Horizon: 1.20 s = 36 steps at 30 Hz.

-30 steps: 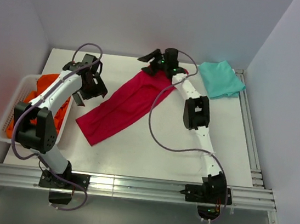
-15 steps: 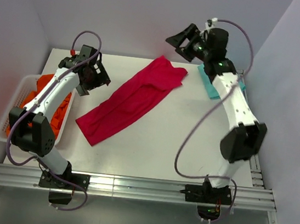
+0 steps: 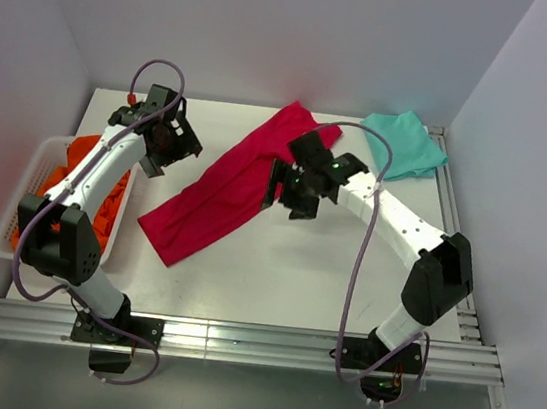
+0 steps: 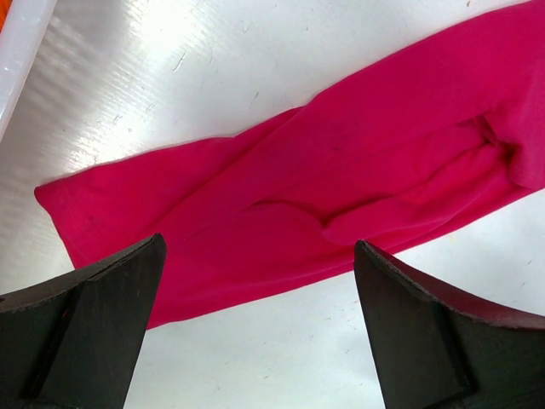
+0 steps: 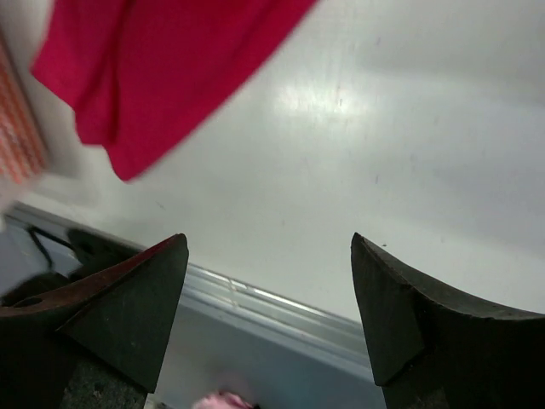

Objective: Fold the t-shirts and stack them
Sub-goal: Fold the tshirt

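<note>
A crimson-red t-shirt [image 3: 230,189] lies folded into a long strip, running diagonally from the front left to the back middle of the table. The teal-green t-shirt [image 3: 402,146] lies folded at the back right. My right gripper [image 3: 285,194] hovers open at the red strip's right edge; its wrist view shows empty open jaws [image 5: 268,239] with the red cloth [image 5: 162,77] beyond them. My left gripper [image 3: 174,154] is open above the table left of the strip. The left wrist view looks down on the red shirt [image 4: 341,170] between wide open jaws [image 4: 257,244].
A white slatted basket [image 3: 11,220] stands at the left edge with orange garments [image 3: 88,155] in it. Metal rails [image 3: 235,341] run along the table's front, and more rails [image 3: 454,249] line its right side. Walls close in the back and both sides.
The right gripper opened and left the red shirt's far end, rose towards the back right, then swung down and forward to the strip's middle. The left arm barely moved.
</note>
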Tool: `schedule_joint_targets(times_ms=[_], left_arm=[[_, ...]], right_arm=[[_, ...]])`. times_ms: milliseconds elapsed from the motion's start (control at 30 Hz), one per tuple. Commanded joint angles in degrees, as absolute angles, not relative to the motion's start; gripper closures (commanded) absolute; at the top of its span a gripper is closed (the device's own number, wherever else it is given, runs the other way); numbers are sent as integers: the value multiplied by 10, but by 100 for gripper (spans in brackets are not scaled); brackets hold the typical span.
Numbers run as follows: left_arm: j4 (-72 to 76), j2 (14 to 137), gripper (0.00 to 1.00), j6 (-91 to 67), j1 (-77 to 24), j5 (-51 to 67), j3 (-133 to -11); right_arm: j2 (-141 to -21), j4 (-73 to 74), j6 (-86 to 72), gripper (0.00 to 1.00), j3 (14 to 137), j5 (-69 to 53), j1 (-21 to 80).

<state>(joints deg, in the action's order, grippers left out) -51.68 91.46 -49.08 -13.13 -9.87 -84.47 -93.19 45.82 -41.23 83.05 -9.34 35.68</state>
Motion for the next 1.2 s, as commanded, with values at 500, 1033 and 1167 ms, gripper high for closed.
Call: schedule_joint_targets(times_ms=[500, 1033, 1167], left_arm=[[-506, 804, 0, -497, -134, -84, -756], [-529, 737, 1, -477, -133, -93, -710], [-534, 735, 0, -475, -133, -89, -715]], right_arm=[[-1104, 468, -415, 17, 903, -49, 547], [-1326, 530, -400, 18, 1136, -19, 541], [-1359, 533, -396, 18, 1152, -1, 541]])
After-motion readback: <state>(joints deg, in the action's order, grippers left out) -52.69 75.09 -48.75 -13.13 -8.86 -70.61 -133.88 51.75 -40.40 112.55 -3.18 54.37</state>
